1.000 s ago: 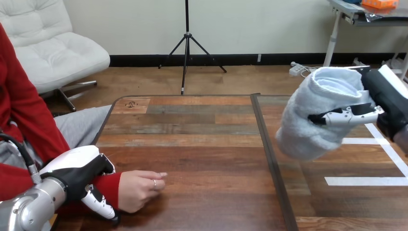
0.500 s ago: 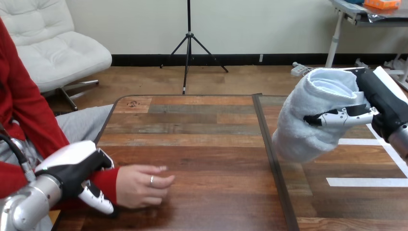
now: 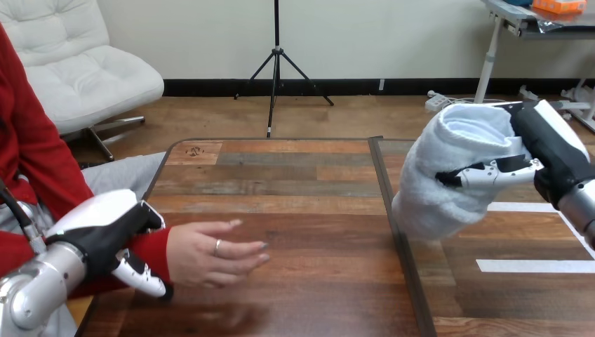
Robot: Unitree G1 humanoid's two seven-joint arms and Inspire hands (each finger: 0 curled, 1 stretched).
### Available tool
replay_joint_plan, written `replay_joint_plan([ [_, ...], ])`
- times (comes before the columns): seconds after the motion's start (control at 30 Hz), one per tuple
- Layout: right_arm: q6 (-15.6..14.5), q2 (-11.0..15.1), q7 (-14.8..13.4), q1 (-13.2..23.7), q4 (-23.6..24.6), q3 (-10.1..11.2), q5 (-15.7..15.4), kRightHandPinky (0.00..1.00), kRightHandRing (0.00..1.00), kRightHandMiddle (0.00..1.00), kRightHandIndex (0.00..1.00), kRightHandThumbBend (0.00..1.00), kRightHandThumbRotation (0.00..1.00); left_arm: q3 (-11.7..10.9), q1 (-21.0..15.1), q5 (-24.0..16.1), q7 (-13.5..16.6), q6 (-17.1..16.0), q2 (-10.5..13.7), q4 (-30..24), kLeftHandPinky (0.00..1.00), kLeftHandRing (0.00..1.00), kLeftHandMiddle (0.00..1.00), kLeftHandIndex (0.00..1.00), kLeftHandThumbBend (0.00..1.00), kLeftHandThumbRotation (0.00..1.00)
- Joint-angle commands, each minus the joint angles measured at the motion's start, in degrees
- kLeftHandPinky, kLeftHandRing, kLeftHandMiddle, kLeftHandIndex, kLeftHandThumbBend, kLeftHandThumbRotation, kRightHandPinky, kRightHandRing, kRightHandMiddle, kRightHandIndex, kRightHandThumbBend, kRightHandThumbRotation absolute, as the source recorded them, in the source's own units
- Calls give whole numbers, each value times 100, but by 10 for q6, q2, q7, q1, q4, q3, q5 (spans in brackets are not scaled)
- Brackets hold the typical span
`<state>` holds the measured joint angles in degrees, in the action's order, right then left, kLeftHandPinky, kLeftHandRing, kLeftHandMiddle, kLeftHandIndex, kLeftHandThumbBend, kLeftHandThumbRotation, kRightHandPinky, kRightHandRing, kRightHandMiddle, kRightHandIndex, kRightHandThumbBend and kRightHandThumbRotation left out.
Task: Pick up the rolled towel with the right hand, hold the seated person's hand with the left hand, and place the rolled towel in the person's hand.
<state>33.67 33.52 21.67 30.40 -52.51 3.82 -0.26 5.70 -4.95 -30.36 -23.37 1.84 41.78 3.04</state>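
With the rolled towel clasped aloft at frame right in the right hand and the person's wrist apparently gripped by the left hand, delivery into the person's hand is next required.

Person's hand over table, L; rolled towel up at R (in right hand).

The camera is mounted on the robot's head and faces forward and down across the bench, whose far edge lies just above mid-frame. It stands close to the work area: the left robot hand enters at the lower left corner, the right robot hand at the right edge, and the bench's near edge falls below the frame.
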Motion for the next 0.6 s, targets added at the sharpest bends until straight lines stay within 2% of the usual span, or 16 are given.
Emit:
replay_joint_plan([
  [0.0,15,-10,-14,29,30,12,6,34,37,41,43,84,0,-38,-78,15,12,-16,17,-52,20,26,34,36,73,0],
  [0.37,3,-19,-18,27,41,10,3,33,37,42,44,84,0,-39,-96,24,16,-38,21,-45,20,26,34,36,72,0],
  [0.57,5,-24,-22,27,40,7,0,33,37,41,43,85,0,-37,-106,25,5,-29,19,-49,21,27,35,36,71,0],
])
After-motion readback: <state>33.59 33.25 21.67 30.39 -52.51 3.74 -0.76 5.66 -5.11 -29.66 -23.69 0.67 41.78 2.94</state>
